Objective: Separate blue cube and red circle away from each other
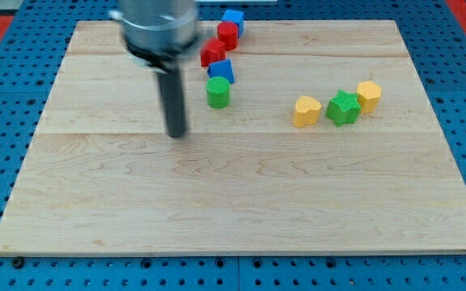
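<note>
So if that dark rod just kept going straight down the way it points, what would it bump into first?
Only the wooden board. My tip appears to rest on it already, with no block beneath; the nearest, the green cylinder, sits up and to the view's right.

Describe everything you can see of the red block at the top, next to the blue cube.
The red circle is a short, solid-red cylinder, apparently plastic, standing upright near the board's top edge. The blue cube touches it at its upper right; a second red block, shape unclear, abuts it at the lower left. Together with another blue block and a green cylinder they form a chain. My tip is well below-left, touching none.
</note>
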Robot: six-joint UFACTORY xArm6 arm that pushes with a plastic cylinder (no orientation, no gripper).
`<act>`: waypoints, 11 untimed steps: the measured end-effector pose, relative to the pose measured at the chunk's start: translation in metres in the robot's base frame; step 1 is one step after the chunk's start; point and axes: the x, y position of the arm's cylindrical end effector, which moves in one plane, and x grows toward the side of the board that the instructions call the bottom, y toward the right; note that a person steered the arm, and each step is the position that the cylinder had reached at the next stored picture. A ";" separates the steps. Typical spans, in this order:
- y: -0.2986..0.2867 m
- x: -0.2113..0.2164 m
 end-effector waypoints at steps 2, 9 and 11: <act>0.112 -0.062; 0.009 -0.223; 0.120 -0.225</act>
